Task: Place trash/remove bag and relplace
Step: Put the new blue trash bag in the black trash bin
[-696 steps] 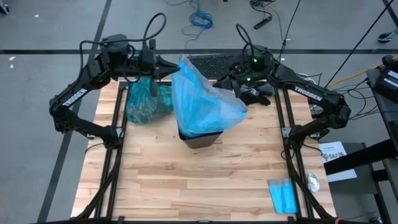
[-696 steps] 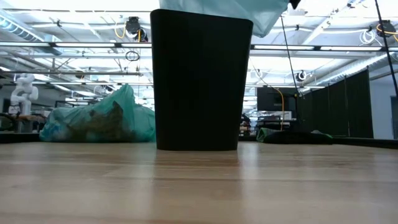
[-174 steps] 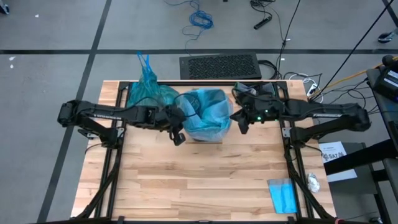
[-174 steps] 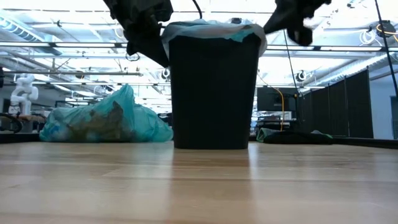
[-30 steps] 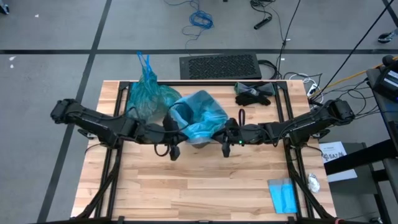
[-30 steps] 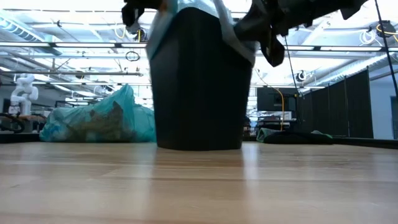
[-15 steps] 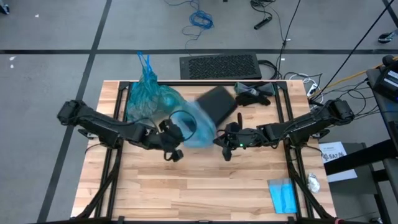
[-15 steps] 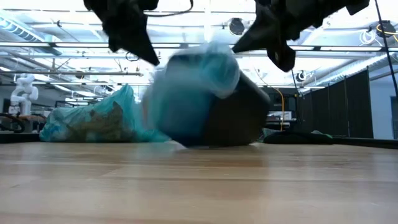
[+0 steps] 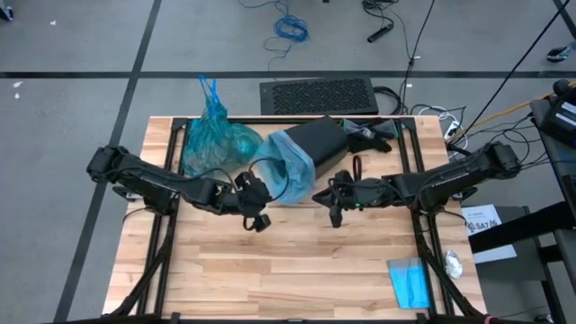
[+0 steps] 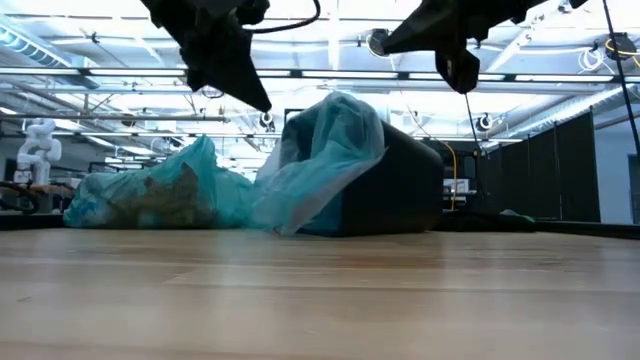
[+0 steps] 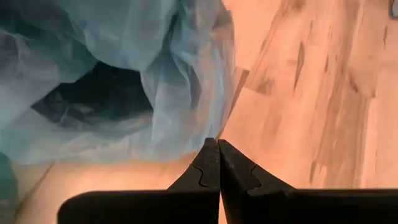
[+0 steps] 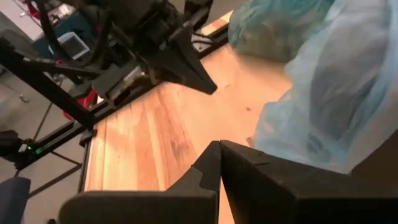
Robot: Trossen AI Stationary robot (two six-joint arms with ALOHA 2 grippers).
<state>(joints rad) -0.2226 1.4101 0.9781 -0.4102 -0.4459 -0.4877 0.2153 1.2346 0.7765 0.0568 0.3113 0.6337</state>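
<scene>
A: High view, centre of frame: what lies where?

B: A black bin (image 9: 319,142) lies tipped on its side, its pale blue liner (image 9: 290,166) spilling toward the closed left gripper (image 9: 256,221). The closed right gripper (image 9: 335,216) hangs just right of it; neither holds anything.

A: And the full bag (image 9: 214,139)?

B: Upper left, knotted, near the table (image 9: 297,270) edge. Bare wood fills the lower half.

A: Low view, background?

B: Ceiling rails and lights.

The high view looks steeply down on the whole table (image 9: 297,270). The low view sits at tabletop height, facing level across it. Each wrist view looks closely past its own fingers. All views share the tipped bin (image 9: 317,144) and pale blue liner (image 10: 320,160).
</scene>
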